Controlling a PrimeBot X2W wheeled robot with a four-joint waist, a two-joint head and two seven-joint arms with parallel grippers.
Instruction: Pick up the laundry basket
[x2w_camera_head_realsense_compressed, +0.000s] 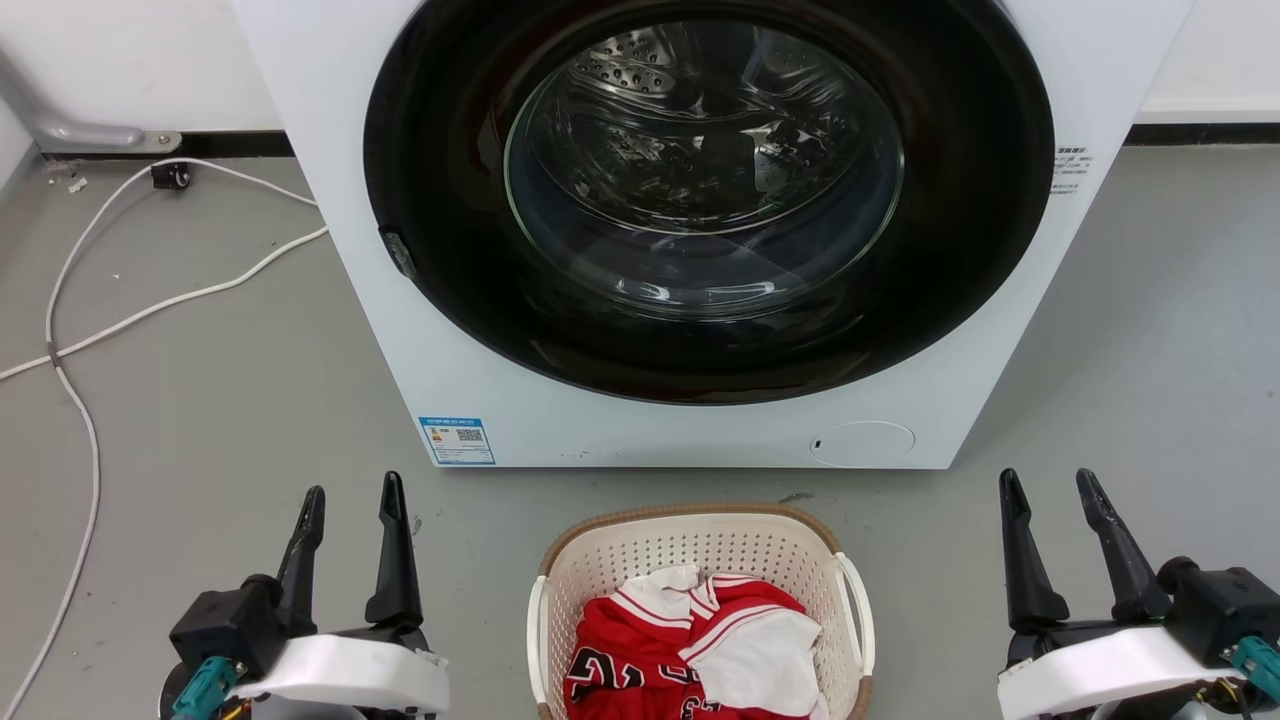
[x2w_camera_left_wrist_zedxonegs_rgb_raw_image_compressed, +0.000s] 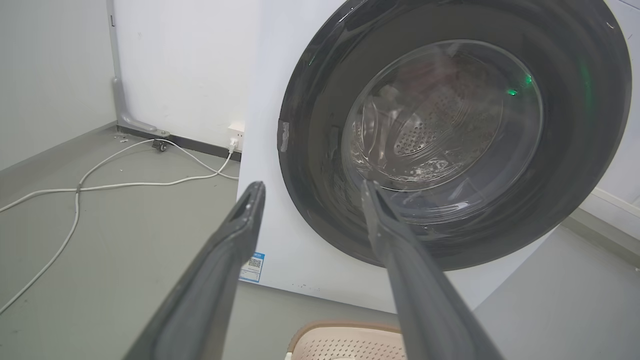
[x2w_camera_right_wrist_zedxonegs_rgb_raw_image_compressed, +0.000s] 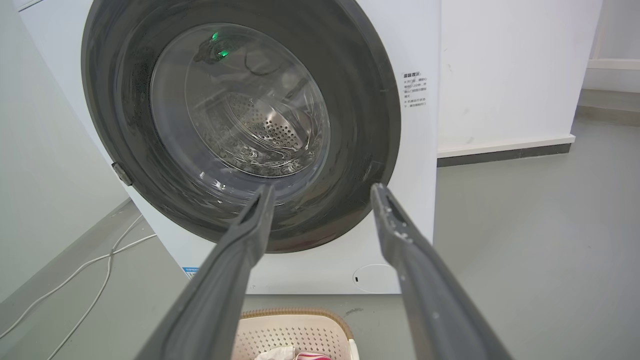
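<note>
In front of the washer (x2w_camera_head_realsense_compressed: 500, 400), on the grey floor (x2w_camera_head_realsense_compressed: 1150, 380): laundry basket (x2w_camera_head_realsense_compressed: 690, 512), brown rim near the washer's base, red-and-white garments (x2w_camera_head_realsense_compressed: 640, 640) held inside. Before the washer's front corners, left gripper (x2w_camera_head_realsense_compressed: 352, 487) and right gripper (x2w_camera_head_realsense_compressed: 1047, 477) are stationed, jaws parted, floor showing between each and the basket.

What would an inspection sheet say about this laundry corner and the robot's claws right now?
Surface: smooth grey floor.
Job's things: laundry basket on the floor in front of the washing machine, red-and-white jersey inside.
Clutter: small scraps by the wall.
Claws: left claw and right claw open, empty, either side of the basket, not touching it.
Cables: white cable looping left of the washing machine.
Surroundings: white wall, grey pipe.
</note>
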